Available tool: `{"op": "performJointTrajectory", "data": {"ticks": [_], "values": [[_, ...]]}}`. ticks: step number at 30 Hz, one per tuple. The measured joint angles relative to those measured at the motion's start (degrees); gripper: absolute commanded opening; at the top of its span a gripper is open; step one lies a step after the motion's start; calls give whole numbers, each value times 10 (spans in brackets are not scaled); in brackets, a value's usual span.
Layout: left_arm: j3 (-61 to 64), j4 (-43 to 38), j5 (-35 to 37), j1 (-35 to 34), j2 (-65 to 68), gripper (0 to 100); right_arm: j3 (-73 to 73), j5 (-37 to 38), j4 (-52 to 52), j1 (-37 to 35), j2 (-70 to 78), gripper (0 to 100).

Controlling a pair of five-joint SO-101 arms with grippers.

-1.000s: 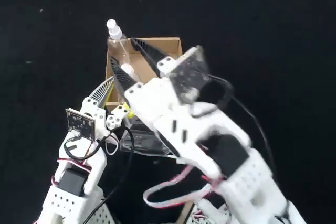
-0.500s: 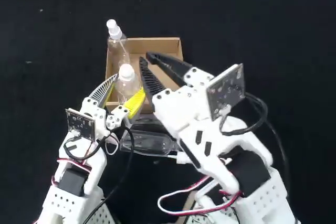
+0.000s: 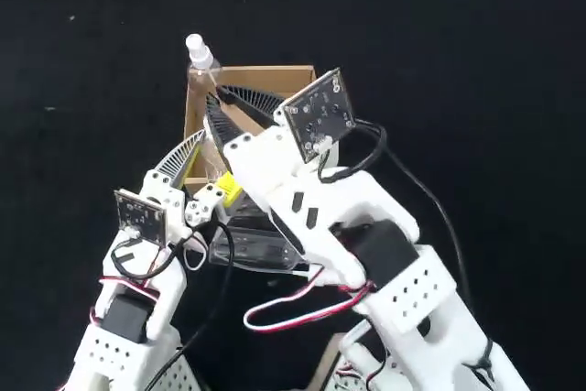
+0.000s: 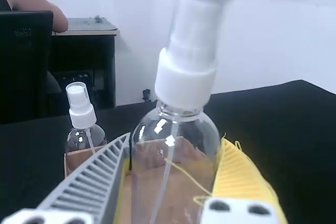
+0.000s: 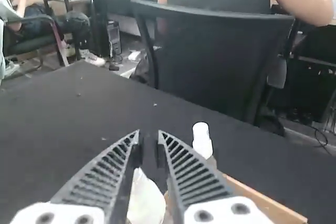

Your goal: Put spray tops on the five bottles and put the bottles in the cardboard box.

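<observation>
Left wrist view: left gripper (image 4: 173, 148) pinching bottle (image 4: 168, 187), held up over near-left part of box (image 3: 286, 74). Right gripper (image 5: 148, 141) closed just above top (image 4: 191, 51). Step looks like fixing top on. Next, I guess: right moves away, left lowers bottle into box, near other bottle (image 3: 198, 59) at far-left corner.

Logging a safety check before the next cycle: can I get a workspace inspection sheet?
Surface: black table.
Job's things: cardboard box; one capped bottle standing at its corner; second capped bottle in left gripper.
Also on the table: clear plastic bottles lying in front of the box.
Grippers: left shut on that bottle; right gripper over the box.
Cables: red-white loop and black lead on the right arm.
Surroundings: office chair, desk beyond the table.
</observation>
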Motion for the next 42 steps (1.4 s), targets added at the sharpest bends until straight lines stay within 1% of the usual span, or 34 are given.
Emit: {"op": "performJointTrajectory", "data": {"ticks": [4,8,13,16,19,22,24,29,32,34,37,39,42], "values": [[0,0,0,0,0,30,0,1,-22,0,3,25],[0,0,0,0,0,30,-20,25,-16,33,3,25],[0,0,-2,-6,0,30,-90,34,72,116,-35,25],[0,0,-2,-40,0,30,-89,34,124,190,-49,25],[0,0,-2,-87,0,30,-31,34,129,260,-49,25],[0,0,-2,-132,0,30,69,35,86,318,-49,25],[0,0,-2,-147,0,30,144,35,33,338,-49,25],[0,0,-2,-150,0,30,316,35,-123,344,-49,25],[0,0,-2,-150,0,30,383,35,-193,352,-49,25],[0,-24,-2,-150,0,30,403,35,-218,371,-49,25],[0,-90,-2,-150,0,30,412,35,-239,394,-49,25],[0,-131,-2,-150,0,30,422,35,-244,396,-49,25],[0,-161,-2,-149,0,30,430,35,-245,395,-49,25]]}}
